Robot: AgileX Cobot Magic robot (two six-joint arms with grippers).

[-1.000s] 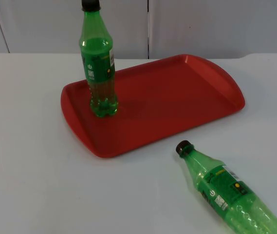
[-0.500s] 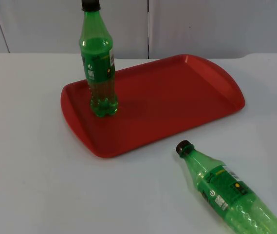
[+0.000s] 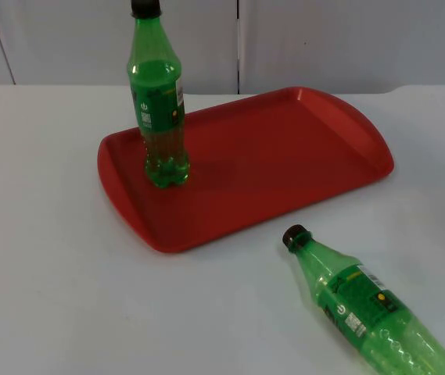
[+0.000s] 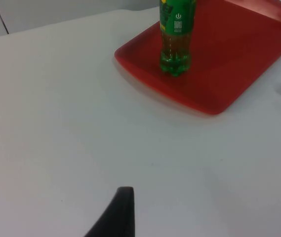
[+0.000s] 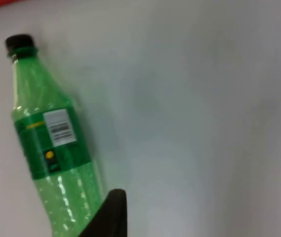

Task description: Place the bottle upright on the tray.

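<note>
A green plastic bottle (image 3: 367, 308) with a black cap lies on its side on the white table, in front of the tray's right part, cap pointing toward the tray. In the right wrist view this lying bottle (image 5: 49, 148) is just ahead of my right gripper (image 5: 108, 215), which hovers over its base end. A red tray (image 3: 285, 164) sits mid-table. On the tray's left end a second green bottle (image 3: 159, 117) stands upright. My left gripper (image 4: 118, 212) hangs over bare table, well short of the tray (image 4: 239, 64) and the upright bottle (image 4: 176, 39).
The grey partition wall (image 3: 324, 39) closes off the table behind the tray. White table surface (image 3: 50, 297) stretches to the left and in front of the tray.
</note>
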